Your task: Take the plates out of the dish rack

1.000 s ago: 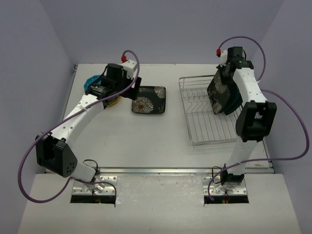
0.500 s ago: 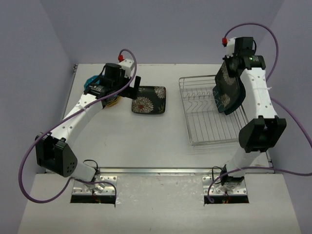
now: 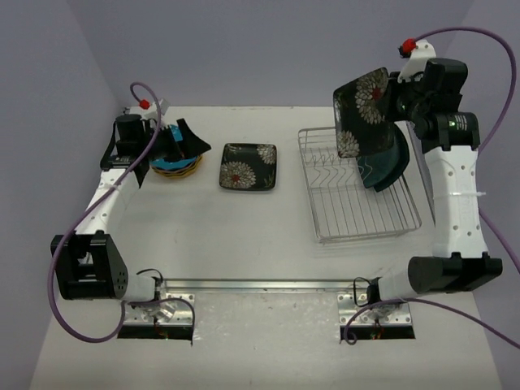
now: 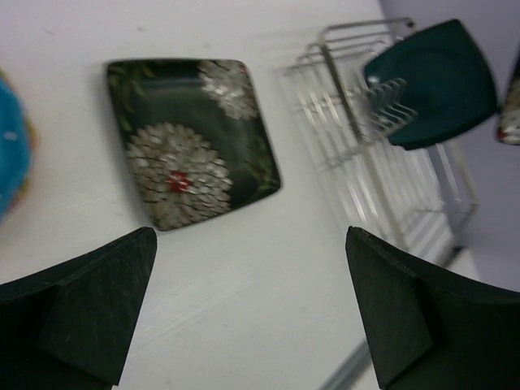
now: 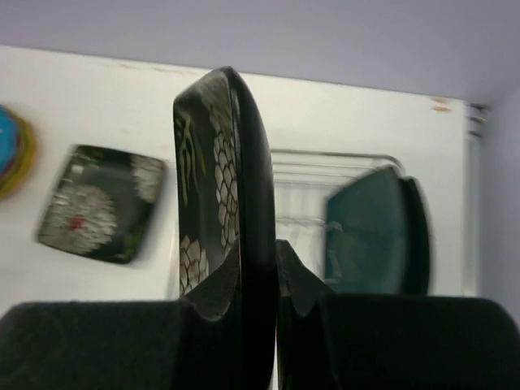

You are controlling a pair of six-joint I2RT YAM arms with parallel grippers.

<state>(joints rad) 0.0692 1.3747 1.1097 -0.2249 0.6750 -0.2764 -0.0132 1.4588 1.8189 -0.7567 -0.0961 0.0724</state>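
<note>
My right gripper [image 3: 400, 91] is shut on the edge of a black floral plate [image 3: 360, 110] and holds it upright, high above the silver dish rack [image 3: 357, 213]; the wrist view shows that plate edge-on [image 5: 236, 187] between the fingers. A dark teal plate [image 3: 388, 166] still stands in the rack, also seen in the right wrist view [image 5: 374, 236] and left wrist view [image 4: 435, 93]. A second black floral plate [image 3: 249, 166] lies flat on the table [image 4: 191, 138]. My left gripper [image 3: 188, 142] is open and empty over a stack of round plates, blue on top [image 3: 168, 158].
The rack [image 4: 357, 122] sits at the right of the white table. The stack of round plates sits at the far left near the wall. The table's metal front edge [image 3: 260, 284] runs between the arm bases.
My right gripper has lifted the black floral plate up out of the rack. My left arm has swung back to the left, away from the flat floral plate.
</note>
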